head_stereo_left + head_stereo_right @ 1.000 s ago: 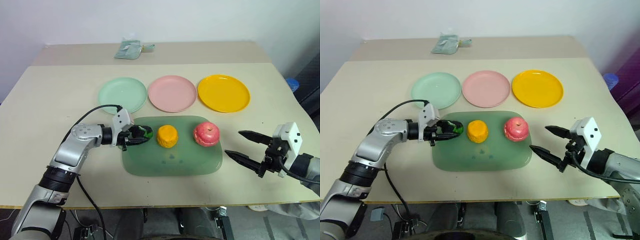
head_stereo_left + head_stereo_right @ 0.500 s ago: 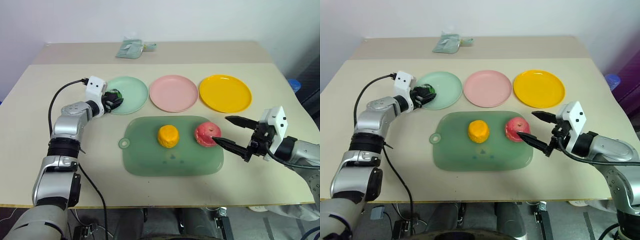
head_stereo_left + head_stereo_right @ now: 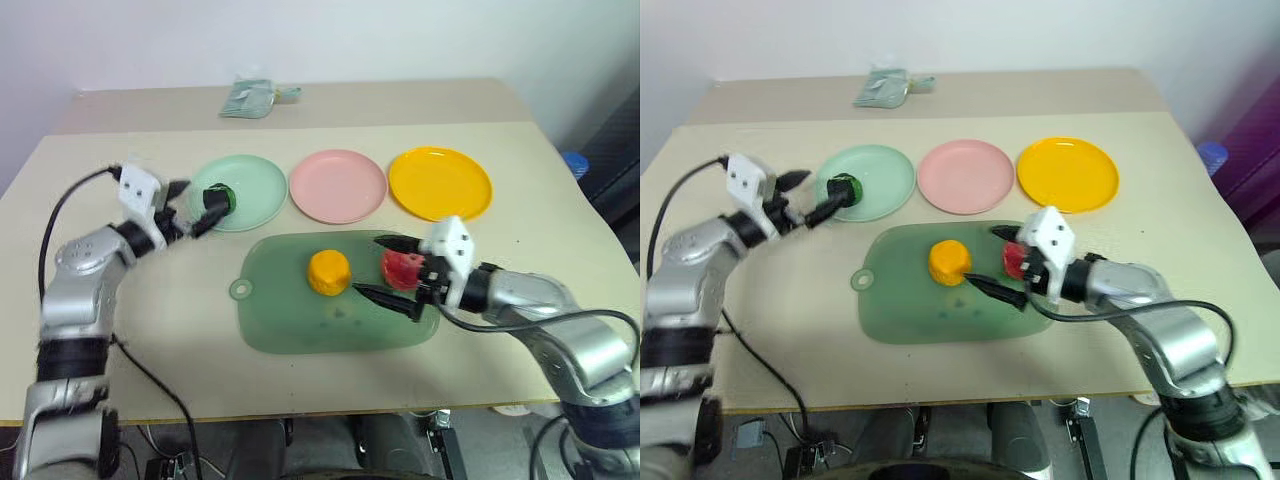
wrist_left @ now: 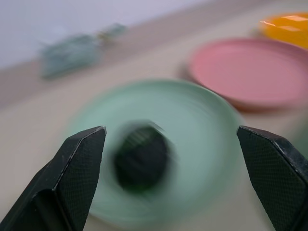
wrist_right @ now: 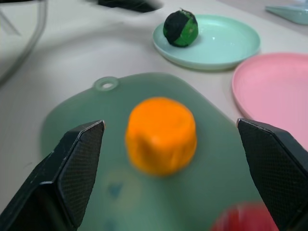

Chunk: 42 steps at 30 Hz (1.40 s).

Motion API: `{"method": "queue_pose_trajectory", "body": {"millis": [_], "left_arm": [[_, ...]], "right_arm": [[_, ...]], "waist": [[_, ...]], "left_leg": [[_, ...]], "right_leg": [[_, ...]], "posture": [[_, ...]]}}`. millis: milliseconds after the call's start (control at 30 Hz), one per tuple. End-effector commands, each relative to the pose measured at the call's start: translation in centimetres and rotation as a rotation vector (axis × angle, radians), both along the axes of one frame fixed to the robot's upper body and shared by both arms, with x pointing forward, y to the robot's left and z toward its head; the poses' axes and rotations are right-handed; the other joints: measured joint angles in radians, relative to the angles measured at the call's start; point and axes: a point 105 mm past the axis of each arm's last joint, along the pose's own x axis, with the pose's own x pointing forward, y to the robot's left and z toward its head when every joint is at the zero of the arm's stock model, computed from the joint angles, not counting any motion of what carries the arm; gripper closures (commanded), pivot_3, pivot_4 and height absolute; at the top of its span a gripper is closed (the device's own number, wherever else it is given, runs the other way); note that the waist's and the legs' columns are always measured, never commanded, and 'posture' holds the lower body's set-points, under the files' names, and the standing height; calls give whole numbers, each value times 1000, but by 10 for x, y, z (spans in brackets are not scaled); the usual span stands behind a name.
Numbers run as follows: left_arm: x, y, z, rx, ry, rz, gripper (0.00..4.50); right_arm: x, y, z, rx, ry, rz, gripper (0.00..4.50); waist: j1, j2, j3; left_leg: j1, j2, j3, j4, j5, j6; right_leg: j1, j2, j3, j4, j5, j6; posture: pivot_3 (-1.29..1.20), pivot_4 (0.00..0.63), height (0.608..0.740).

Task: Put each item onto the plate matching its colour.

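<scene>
Right gripper (image 3: 388,272): I have its jaws wide open, low in the middle of the frame, over the right end of the mat (image 3: 290,330). One finger is past the red fruit and one is in front of it. Nothing is held yet.
Step now: I think I am going for the orange lump. The red fruit sits close on its right, so I should come in slow and not bump it. I want both fingers around the middle of the lump before I squeeze. It looks round, so it may turn if I push one side first.
Orange lump (image 3: 328,272): in the middle of the frame, on the mat. It is bumpy, and flat on top.
Left gripper (image 3: 192,206): open too, at the left of the frame, beside the green plate. It holds nothing.
Green ball (image 3: 217,200): dark green and black, small and round. It sits on the left part of the green plate (image 3: 255,185), so I think that one is done.
Pink plate (image 3: 337,186): upper middle, nothing on it. The red fruit goes here.
Yellow plate (image 3: 440,182): upper right, nothing on it. The orange lump goes here.
</scene>
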Motion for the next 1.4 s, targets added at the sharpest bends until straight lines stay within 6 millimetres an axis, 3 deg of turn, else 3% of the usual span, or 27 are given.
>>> {"method": "queue_pose_trajectory", "body": {"millis": [33,167,433,600,633,733,800,833,967,1067,1167,1200,1267,1333,1400], "left_arm": [[-49,-30,-8,71,55,-225,72],[-75,-40,-37,134,170,-267,72],[-73,-49,-30,36,135,-222,72],[-70,-49,-22,12,110,-211,0],[-70,-49,-22,11,108,-211,0],[-69,-48,-18,-4,102,-207,0],[-70,-49,-18,-10,104,-213,0],[-70,-49,-18,-13,105,-215,0],[-71,-56,-20,-34,107,-237,0],[-69,-60,-20,-43,97,-244,0],[-69,-63,-20,-53,87,-242,0],[-69,-63,-20,-54,86,-241,0],[-70,-63,-20,-55,85,-237,0],[-72,-63,-21,-59,87,-232,0],[-74,-63,-22,-61,91,-230,0]], "right_arm": [[13,21,-2,-6,34,-25,0],[22,33,-8,-28,95,-42,0],[24,39,-29,-87,192,-40,0],[27,39,-19,-94,148,-52,1664],[27,39,-17,-93,141,-53,1714],[47,18,33,37,32,-149,1714],[66,-4,52,66,-11,-268,1714],[73,-13,56,67,-24,-315,1714],[135,-93,54,14,-32,-716,1714],[156,-114,42,33,21,-803,1714],[168,-126,31,39,60,-841,1714],[169,-127,33,33,48,-840,654],[168,-118,46,57,-10,-762,43],[152,-98,67,59,-128,-588,43],[126,-84,75,67,-169,-403,43]], "waist": [[-1,-1,0],[20,0,0],[17,0,0],[16,0,0],[16,0,0],[16,1,0],[16,1,0],[17,1,0],[21,0,0],[18,1,0],[6,2,1],[2,2,1],[-10,2,1],[-13,2,1],[-11,3,1]], "left_leg": [[0,0,0,0,0,0],[0,0,-1,-1,0,0],[0,0,-2,-1,0,0],[0,0,-1,-1,0,0],[0,0,-1,-1,0,0],[0,0,-1,-1,0,0],[0,0,-1,-1,0,0],[0,0,-1,-1,0,0],[1,0,0,-1,0,0],[0,-1,1,-2,0,0],[0,-1,5,-3,0,1],[0,-1,7,-3,0,1],[0,0,9,-3,0,1],[0,1,10,-3,-1,1],[-1,1,9,-4,-1,2]], "right_leg": [[0,0,0,0,0,0],[0,-1,0,-1,0,-1],[1,1,-2,-1,0,-1],[0,1,-2,-1,0,-1],[0,1,-2,-1,0,-1],[0,1,-2,-1,0,-1],[0,1,-1,-1,0,-1],[0,1,-2,-1,0,-1],[1,1,-2,-1,0,-1],[0,0,-2,-2,0,-1],[-3,1,1,-1,0,-1],[-3,2,2,-1,0,-1],[-4,2,2,-1,0,-1],[-4,2,3,0,0,-1],[-5,2,4,0,0,-1]], "posture": [[0,150,740],[0,150,740],[0,150,740],[0,150,740],[0,150,740],[0,150,740],[0,150,740],[0,150,740],[0,150,740],[0,150,740],[0,150,740],[0,150,740],[0,150,740],[0,150,740],[0,150,740]]}}
